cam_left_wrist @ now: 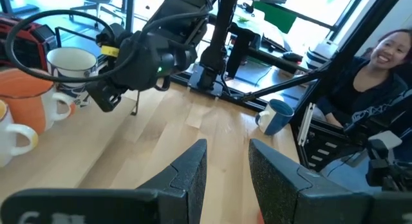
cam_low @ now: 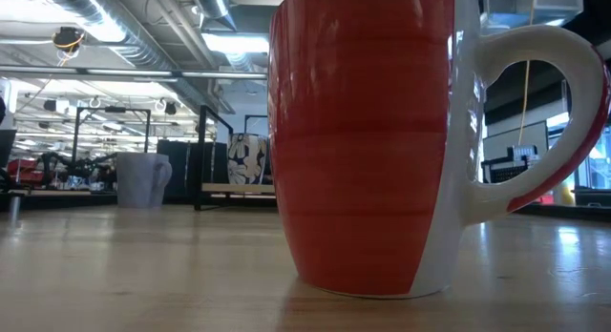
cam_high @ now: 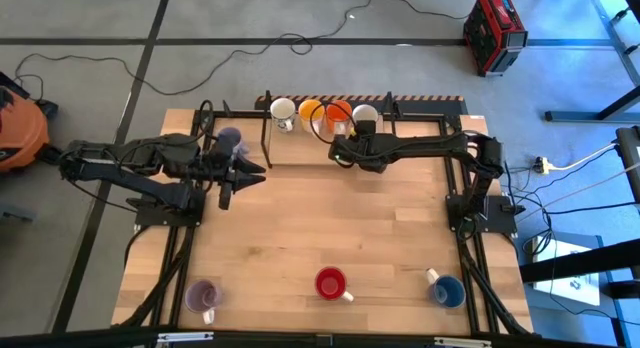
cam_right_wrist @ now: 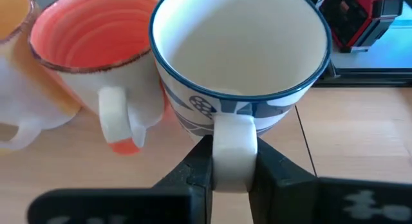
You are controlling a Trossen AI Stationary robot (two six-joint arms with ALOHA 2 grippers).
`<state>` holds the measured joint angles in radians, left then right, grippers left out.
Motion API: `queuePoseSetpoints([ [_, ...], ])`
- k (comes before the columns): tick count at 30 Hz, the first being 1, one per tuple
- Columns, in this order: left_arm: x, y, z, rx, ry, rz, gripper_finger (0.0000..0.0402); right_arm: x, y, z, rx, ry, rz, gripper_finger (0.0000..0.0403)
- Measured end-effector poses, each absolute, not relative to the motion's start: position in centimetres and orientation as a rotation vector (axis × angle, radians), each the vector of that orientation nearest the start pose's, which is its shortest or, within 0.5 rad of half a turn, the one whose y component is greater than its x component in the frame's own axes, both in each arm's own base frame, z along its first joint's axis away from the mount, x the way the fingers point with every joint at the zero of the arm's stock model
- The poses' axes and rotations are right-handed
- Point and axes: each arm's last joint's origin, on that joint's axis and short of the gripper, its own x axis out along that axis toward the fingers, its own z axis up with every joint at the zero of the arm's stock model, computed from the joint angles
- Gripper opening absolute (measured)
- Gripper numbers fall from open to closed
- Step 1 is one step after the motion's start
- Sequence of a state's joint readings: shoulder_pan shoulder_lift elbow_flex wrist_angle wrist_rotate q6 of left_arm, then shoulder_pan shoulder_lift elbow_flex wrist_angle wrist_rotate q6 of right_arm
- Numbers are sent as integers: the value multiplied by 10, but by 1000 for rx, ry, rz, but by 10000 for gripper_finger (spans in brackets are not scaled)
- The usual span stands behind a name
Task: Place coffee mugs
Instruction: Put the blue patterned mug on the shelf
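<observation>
Four coffee mugs stand in a row at the table's far edge: a white mug (cam_high: pixel 283 111), a yellow-orange mug (cam_high: pixel 311 112), an orange-red mug (cam_high: pixel 338 112) and a cream mug with a blue pattern (cam_high: pixel 365 115). My right gripper (cam_right_wrist: pixel 232 153) is shut on the cream mug (cam_right_wrist: pixel 238 50). My left gripper (cam_left_wrist: pixel 226 161) hovers open above the table's left part with nothing between its fingers. A pale purple mug (cam_high: pixel 229 138) stands just beyond it. Along the near edge stand another pale purple mug (cam_high: pixel 203 295), a red mug (cam_high: pixel 331 283) and a blue mug (cam_high: pixel 447 290). My right gripper pinches the cream mug's handle (cam_right_wrist: pixel 233 130) between its two fingers, one on each flat side. The fingers come from the table's near side, slanting down. The mug is upright, close beside the orange-red mug (cam_right_wrist: pixel 90 50). Whether its base is on the table I cannot tell.
A dark metal frame (cam_high: pixel 266 138) borders the far and side edges of the table (cam_high: pixel 330 218). The red mug (cam_low: pixel 363 141) fills the low view. A person (cam_left_wrist: pixel 380 56) sits beyond the table's right side. A red case (cam_high: pixel 494 30) lies on the floor.
</observation>
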<state>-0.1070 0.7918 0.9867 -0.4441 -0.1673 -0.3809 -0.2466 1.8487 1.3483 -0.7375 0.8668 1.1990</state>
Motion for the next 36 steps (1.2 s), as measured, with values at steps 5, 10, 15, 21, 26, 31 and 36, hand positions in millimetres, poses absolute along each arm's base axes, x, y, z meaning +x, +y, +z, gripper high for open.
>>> queuePoseSetpoints([
  [5, 157, -12, 376, -348, 209, 101, 110, 349, -111, 208, 543, 476, -1515, 48],
  [10, 157, -12, 378, -344, 194, 98, 110, 350, -111, 206, 539, 473, -1521, 66],
  [15, 157, -12, 378, -334, 192, 97, 110, 350, -111, 205, 533, 470, -1524, 99],
  [21, 157, -12, 378, -334, 192, 97, 110, 348, -111, 204, 518, 487, -1532, 135],
  [26, 157, -12, 378, -334, 192, 96, 110, 343, -103, 213, 476, 505, -1528, 147],
  [31, 157, -12, 378, -334, 192, 96, 110, 336, -98, 230, 475, 550, -1469, 146],
  [36, 157, -12, 378, -334, 192, 96, 110, 328, -93, 249, 518, 618, -1353, 145],
])
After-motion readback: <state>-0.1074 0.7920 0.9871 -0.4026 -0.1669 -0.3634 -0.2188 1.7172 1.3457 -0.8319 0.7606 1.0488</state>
